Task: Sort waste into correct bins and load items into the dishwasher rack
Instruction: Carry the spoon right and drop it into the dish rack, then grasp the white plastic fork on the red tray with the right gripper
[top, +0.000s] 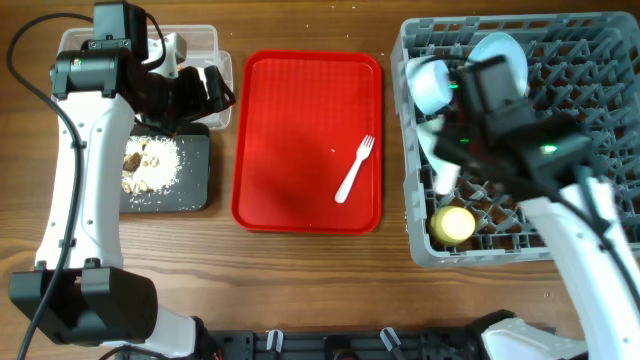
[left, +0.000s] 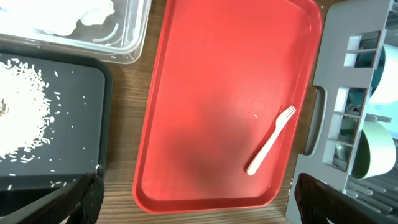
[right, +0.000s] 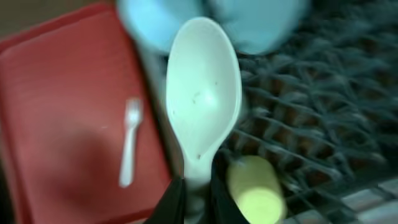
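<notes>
We'd say this is pretty far along. The scraps (top: 150, 165) sit in the black tray (top: 195, 170) on the left, and the napkin (left: 81, 15) is in the clear tub (top: 205, 40) on its far side. We can't make out the wrapper. The plate (top: 500, 55) and yellow cup (top: 452, 222) are in the rack (top: 590, 60) on the right. Our right hand (right: 198, 193) is pinching the spoon (right: 202, 106) by its handle over the rack's left part — not set down yet. The left hand (left: 196, 202) is spread wide and empty by the bins. The fork (top: 354, 168) lies on the red tray (top: 290, 120) — that's what's left.
</notes>
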